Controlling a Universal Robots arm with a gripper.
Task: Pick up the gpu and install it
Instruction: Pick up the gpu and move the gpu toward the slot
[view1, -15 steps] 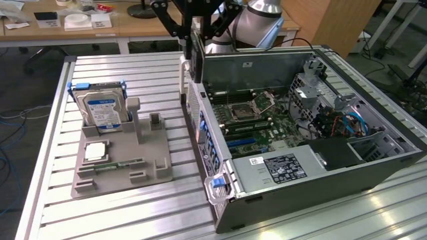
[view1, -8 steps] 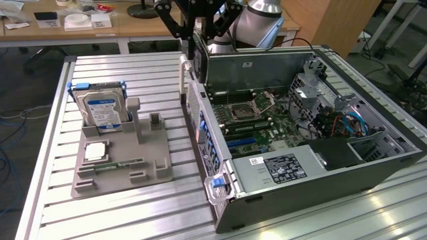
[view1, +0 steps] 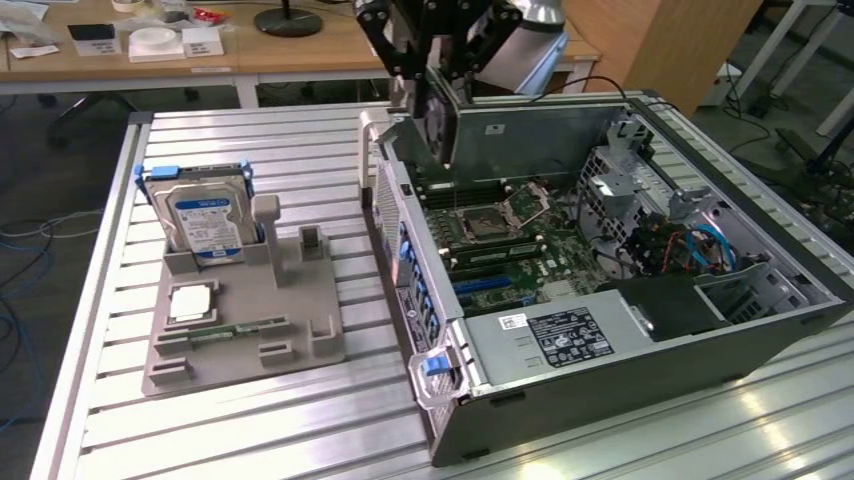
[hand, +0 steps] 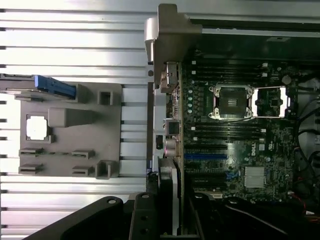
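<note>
Jaws clamped on the gpu (view1: 430, 120), flat faces pinched between them. The card hangs on edge beneath me, over the rear corner of the open computer case (view1: 747, 330). It is up in the air, clear of the motherboard (view1: 507, 240) and seated in nothing. From the wrist I see it edge-on as a thin dark slab with a pale metal strip along one side. It sits right by the case's rear wall, at the end of the blue slot (hand: 205, 156) and the black slots beside it.

My read on handling: light and stiff, but thin and easily hurt. It looks like a circuit board with a dark cooler over one face, and could slide in a loose pinch. I'd say the grip belongs across the flat faces near the upper edge, away from the connector edge and the bracket end, so nothing bends.

Around it everything is hard and angular: folded grey sheet steel on the case, and green board crowded with parts. The CPU socket (hand: 232, 102) gleams square in its metal frame.

Across the ribbed aluminium bench (view1: 267, 140) sits a matte grey holder (view1: 307, 345). The hard drive (view1: 207, 215) stands upright in it, and a narrow memory stick (view1: 240, 327) stands on its long edge.
</note>
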